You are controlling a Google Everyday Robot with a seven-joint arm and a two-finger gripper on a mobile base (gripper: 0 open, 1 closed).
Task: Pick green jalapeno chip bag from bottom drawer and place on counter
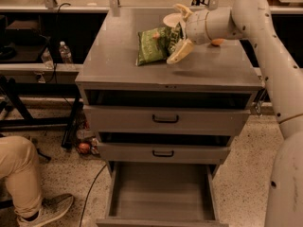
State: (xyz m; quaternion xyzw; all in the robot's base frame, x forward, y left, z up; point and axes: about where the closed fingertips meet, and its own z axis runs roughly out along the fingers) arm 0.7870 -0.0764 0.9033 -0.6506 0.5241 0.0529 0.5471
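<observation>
Bag (154,46) crosswise at end effector (174,33)

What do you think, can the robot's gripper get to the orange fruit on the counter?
Probably yes. The gripper is over the counter, fingers spread open around the end of the green jalapeno chip bag. The orange fruit sits just behind its wrist, with nothing visible blocking it.
</observation>
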